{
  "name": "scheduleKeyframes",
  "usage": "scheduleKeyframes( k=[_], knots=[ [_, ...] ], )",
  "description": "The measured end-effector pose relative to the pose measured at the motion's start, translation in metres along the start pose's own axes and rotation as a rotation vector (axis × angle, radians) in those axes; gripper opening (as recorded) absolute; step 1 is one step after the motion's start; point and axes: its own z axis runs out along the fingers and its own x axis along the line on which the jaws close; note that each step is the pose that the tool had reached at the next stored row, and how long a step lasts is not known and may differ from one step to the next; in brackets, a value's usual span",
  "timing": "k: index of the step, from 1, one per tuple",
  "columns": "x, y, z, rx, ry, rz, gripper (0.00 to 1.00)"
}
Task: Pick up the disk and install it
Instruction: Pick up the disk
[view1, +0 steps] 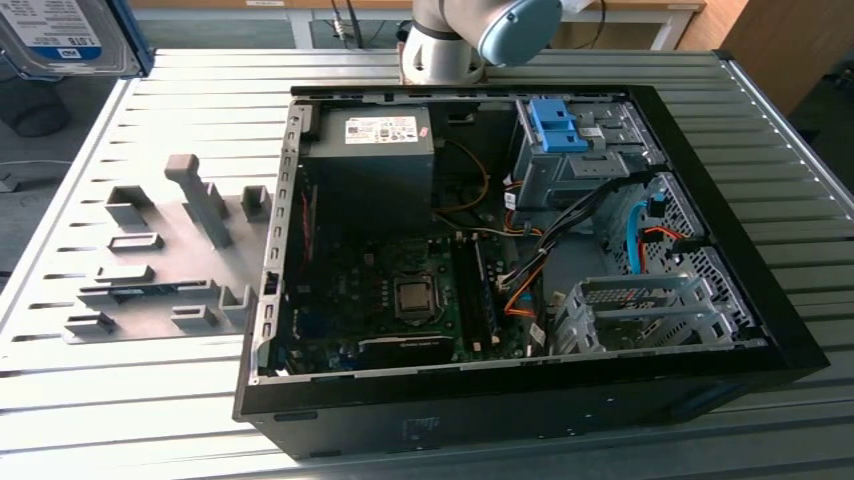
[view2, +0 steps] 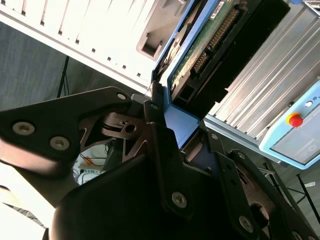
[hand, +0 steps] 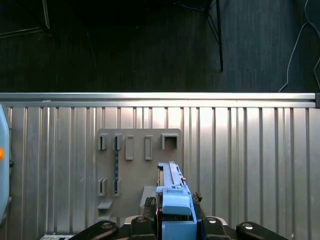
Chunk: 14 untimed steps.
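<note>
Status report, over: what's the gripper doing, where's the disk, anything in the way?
Gripper shut on the disk, at its blue rail end. Disk held above the grey fixture plate. Not yet in the computer case.

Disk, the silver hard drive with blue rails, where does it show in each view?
Exterior view: the silver, blue-railed disk, top corner on the exterior view's left.
Second wrist view: disk clamped in the gripper, green board showing.
First wrist view: disk edge-on in the gripper.
Shared landmark: the ribbed metal table.

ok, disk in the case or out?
Out. The hand is shut on the disk in the second wrist view; the exterior view shows it apart from the case.
</note>
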Motion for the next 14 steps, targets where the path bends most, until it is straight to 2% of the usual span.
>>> scheduleKeyframes(
  k=[14],
  knots=[
    [-0.0001,-0.0073,-0.0001,0.0,0.0,0.0,0.36]
  ],
)
